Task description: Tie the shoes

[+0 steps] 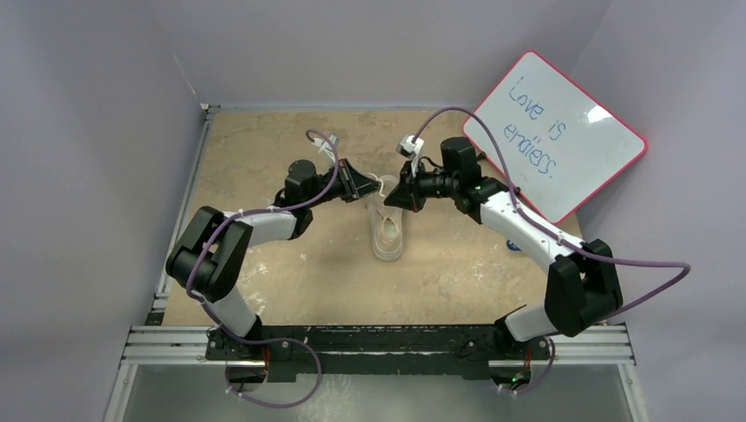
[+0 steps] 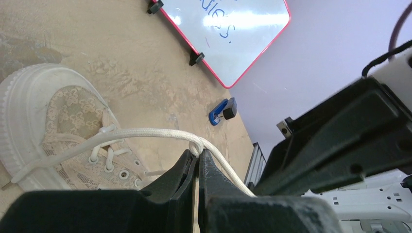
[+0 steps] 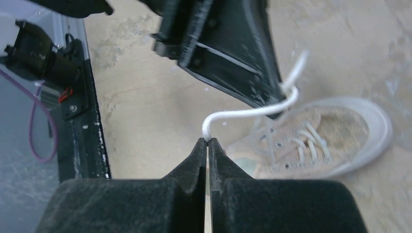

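The cream shoe (image 1: 388, 232) lies mid-table, toe toward the back, and both grippers hang close together above its far end. My left gripper (image 1: 371, 186) is shut on a lace: in the left wrist view the tips (image 2: 198, 151) pinch a small bend of cord, while a long cream lace (image 2: 141, 132) arcs over from the shoe (image 2: 58, 116) and runs down past the right finger. My right gripper (image 3: 208, 141) is shut on the end of a white lace (image 3: 243, 112), which curves up to the left gripper's fingers (image 3: 228, 48). The shoe (image 3: 320, 138) lies behind it.
A red-framed whiteboard (image 1: 554, 132) leans at the back right. A small blue-and-black stapler (image 2: 221, 111) sits on the table near it, beside the right arm (image 1: 528, 224). The black base rail (image 1: 378, 338) runs along the near edge. Grey walls close in three sides.
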`<state>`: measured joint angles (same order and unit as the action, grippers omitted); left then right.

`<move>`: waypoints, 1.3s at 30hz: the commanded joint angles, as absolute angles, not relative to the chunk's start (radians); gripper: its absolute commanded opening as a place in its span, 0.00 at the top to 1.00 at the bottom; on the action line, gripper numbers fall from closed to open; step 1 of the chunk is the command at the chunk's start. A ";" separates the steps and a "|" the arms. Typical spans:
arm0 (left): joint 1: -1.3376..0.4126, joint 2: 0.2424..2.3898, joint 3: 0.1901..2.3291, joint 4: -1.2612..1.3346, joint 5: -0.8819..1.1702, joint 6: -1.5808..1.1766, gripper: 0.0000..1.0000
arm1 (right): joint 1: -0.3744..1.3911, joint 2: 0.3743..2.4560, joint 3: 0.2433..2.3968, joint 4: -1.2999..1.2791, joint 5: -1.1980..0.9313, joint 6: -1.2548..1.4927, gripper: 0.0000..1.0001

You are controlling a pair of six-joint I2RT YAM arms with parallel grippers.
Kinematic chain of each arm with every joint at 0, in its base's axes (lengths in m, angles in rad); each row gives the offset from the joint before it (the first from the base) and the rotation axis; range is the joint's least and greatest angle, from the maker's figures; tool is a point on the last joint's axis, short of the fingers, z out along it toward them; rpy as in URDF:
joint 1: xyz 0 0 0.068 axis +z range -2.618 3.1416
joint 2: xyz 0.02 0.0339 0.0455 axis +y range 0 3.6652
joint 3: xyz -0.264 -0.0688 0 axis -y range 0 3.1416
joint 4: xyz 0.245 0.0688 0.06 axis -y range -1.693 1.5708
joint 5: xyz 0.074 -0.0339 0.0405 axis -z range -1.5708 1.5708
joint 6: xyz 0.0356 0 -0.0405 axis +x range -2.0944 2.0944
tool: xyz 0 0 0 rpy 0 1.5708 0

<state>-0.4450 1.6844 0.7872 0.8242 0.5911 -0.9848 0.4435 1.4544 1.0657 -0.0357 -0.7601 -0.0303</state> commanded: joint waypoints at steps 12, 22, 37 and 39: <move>-0.433 1.701 0.893 0.731 0.648 -0.929 1.00 | 0.483 1.393 1.137 -0.117 -0.728 -0.583 1.00; -0.421 1.721 0.904 0.730 0.668 -0.935 1.00 | 0.483 1.391 1.133 -0.120 -0.926 -0.518 1.00; -0.417 1.732 0.908 0.736 0.680 -0.951 1.00 | 0.485 1.395 1.130 -0.103 -0.725 -0.633 1.00; -0.417 1.738 0.908 0.758 0.682 -0.971 1.00 | 0.485 1.402 1.119 -0.078 -0.735 -0.613 1.00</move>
<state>-0.4255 1.7294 0.8680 0.6899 0.6662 -0.9516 0.4797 1.4197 1.1137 -0.1329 -0.7280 -0.6098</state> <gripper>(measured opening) 0.026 0.007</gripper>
